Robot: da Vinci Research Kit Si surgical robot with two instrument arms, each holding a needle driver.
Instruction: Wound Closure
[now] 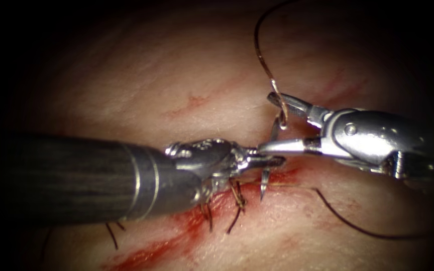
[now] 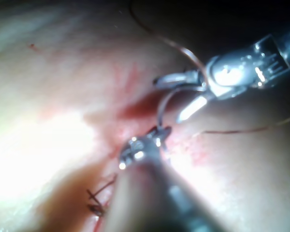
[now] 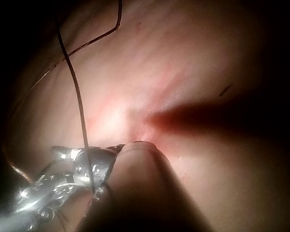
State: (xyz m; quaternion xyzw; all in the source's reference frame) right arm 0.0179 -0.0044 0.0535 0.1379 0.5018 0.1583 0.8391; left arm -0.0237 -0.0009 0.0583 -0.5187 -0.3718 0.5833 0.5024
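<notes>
The left tool (image 1: 269, 160) reached in level from the left over the tissue (image 1: 141, 90), its jaws closed on the needle (image 1: 272, 150) partway along its curve, the point hanging free just above the red-stained cut (image 1: 187, 226). The right tool (image 1: 277, 123) came from the right with jaws spread wide around the needle's upper end, where the thread (image 1: 262, 55) rose away; older stitches (image 1: 237, 200) lay left of the needle.

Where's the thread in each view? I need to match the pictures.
Endoscope view: the thread arcs down from the top to the right arm's tool; another stretch trails off right of the cut.
Left wrist view: the thread runs down to that tool.
Right wrist view: the thread drops onto the tool.
Shared landmark: where thread meets tool.
</notes>
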